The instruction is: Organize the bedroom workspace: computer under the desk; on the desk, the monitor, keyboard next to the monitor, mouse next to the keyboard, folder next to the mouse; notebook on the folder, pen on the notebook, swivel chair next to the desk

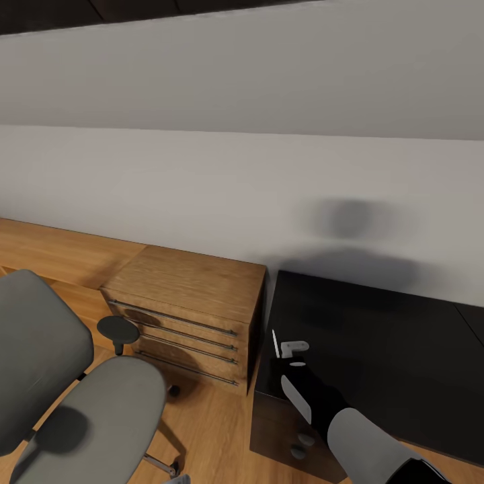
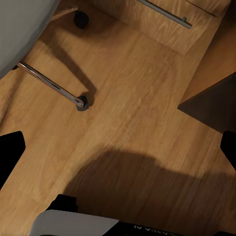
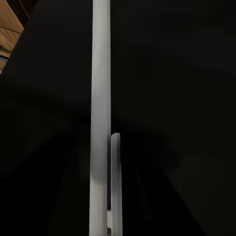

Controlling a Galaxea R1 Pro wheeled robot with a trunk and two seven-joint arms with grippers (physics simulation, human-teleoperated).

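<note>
Lower right of head view: right gripper (image 1: 286,349) over near left corner of black desk (image 1: 390,349), clenched on thin grey sheet held edge-on, probably folder (image 1: 275,344). Right wrist view: folder (image 3: 100,113) as tall pale strip between jaws, desk (image 3: 167,73) dark behind.
Step judged: folder transfer to desk; next move calls for tilting flat, lowering, release.
Lower left: swivel chair (image 1: 60,383), seat bare. Left gripper: open, empty.
Mid-frame: wooden drawer chest (image 1: 191,306). Far: white wall (image 1: 242,175).
</note>
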